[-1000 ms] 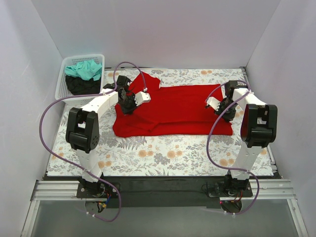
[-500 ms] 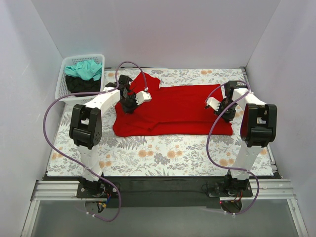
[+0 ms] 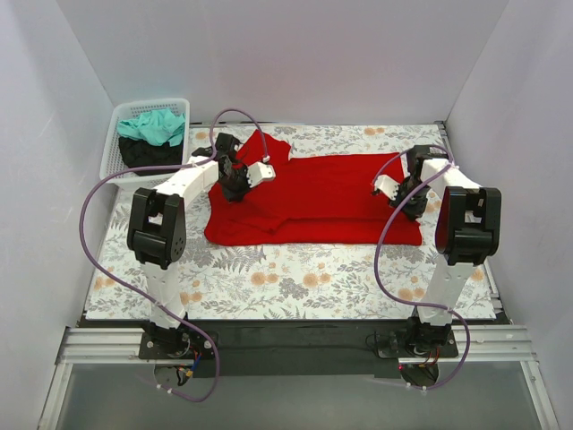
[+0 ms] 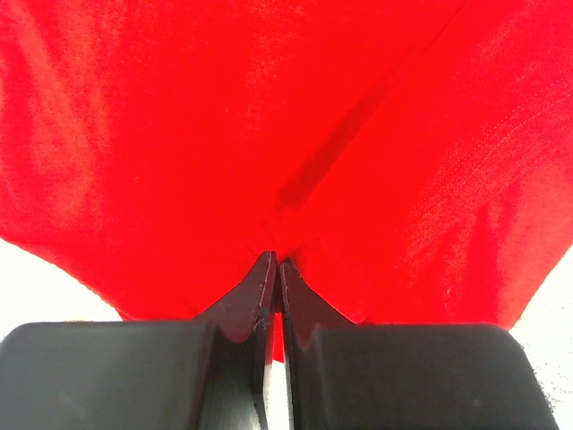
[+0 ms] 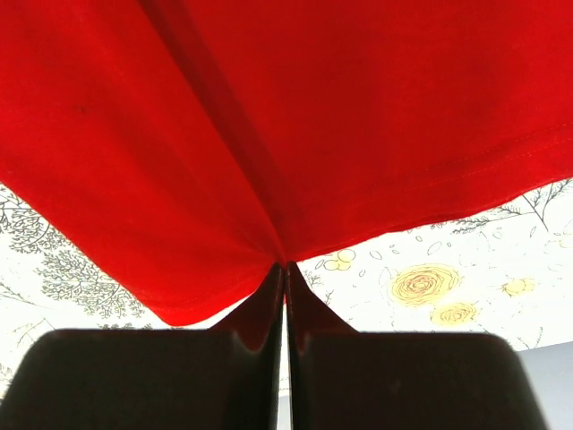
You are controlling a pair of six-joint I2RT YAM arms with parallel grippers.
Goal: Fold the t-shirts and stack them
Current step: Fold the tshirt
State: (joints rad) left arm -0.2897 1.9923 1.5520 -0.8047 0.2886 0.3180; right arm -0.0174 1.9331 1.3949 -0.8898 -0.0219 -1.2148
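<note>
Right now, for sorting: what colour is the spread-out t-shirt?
Bright red t-shirt; top external view.

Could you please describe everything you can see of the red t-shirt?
The red t-shirt is plain, bright cloth, spread wide across the floral cloth, with a sleeve sticking out at its far left. It is creased and tented where the left gripper and right gripper each pinch a fold, at opposite ends.

Red t-shirt (image 3: 313, 202) — spread wide, teal tee (image 3: 154, 127), black tee (image 3: 148, 155) heaped far-left
</note>
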